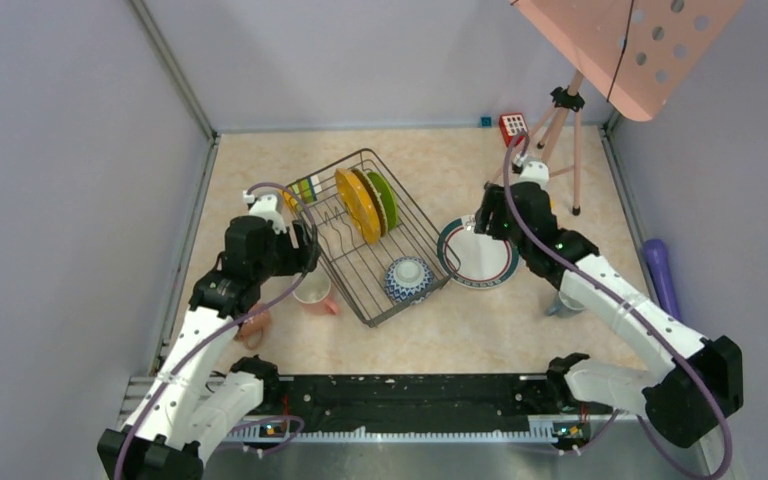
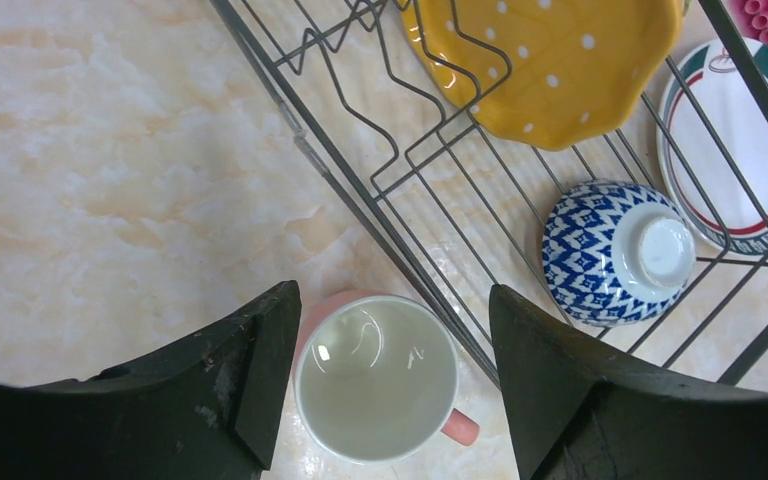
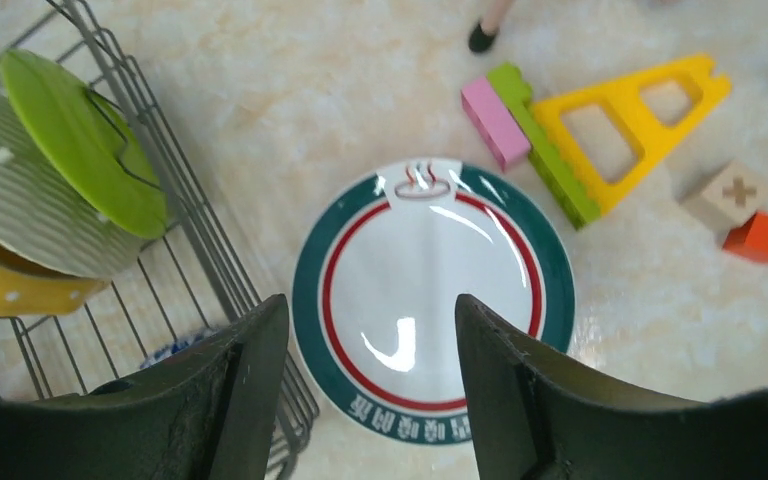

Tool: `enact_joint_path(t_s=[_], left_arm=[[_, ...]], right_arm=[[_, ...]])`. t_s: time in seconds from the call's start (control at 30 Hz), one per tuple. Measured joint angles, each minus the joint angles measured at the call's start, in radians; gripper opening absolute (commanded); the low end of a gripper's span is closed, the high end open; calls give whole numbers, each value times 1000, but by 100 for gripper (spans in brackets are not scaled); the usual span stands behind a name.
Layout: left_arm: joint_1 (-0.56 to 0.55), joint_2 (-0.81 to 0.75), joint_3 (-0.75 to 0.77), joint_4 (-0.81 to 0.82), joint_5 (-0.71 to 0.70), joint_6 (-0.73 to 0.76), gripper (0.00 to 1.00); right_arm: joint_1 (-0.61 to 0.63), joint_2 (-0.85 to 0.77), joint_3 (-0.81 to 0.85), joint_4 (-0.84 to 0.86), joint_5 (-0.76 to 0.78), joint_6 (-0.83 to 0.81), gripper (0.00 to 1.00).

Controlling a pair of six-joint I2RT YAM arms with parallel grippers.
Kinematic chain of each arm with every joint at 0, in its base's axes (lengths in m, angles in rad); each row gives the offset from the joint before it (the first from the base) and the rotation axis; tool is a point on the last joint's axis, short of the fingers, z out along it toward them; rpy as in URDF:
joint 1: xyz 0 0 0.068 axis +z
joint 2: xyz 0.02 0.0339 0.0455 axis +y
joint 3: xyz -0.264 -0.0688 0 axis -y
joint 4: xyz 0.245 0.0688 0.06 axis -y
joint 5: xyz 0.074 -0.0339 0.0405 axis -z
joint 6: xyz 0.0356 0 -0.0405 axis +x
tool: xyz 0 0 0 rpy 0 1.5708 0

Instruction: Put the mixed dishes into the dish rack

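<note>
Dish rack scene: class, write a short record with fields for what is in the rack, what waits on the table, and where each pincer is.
In rack: yellow plate and green plate, on edge in slots; bowl, upside down
On table: white plate, right of rack; pink mug, left of rack
Left pincer: open, above pink mug
Right pincer: open, above white plate

Grey-blue mug (image 1: 561, 307) mostly behind R arm (image 1: 615, 297)
</note>
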State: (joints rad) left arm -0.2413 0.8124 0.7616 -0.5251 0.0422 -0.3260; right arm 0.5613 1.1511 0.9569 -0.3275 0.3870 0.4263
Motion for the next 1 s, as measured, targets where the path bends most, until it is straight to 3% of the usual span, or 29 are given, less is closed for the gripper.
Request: enact_joint_path(t_s=[0.13,0.23,0.33,0.47,0.7,1.0], left_arm=[[0,4,0,2,36,12,74],[0,4,0,2,53,16,74],[0,4,0,2,67,16,74],[0,4,0,2,81,19,74],[0,4,0,1,98,21,74],[0,4,-1,2,100,23,74]], right_arm=[[-142,-55,-123,-6,-154,73,64],[-283,-79,-237,6,-287,118,77],[-387,-84,-313,13,-389,140,79],[-486,-77,-383,73,-511,149,78],[-554,21,-446,219,-629,166,71],[-611,111,-517,379,-673,203,66]])
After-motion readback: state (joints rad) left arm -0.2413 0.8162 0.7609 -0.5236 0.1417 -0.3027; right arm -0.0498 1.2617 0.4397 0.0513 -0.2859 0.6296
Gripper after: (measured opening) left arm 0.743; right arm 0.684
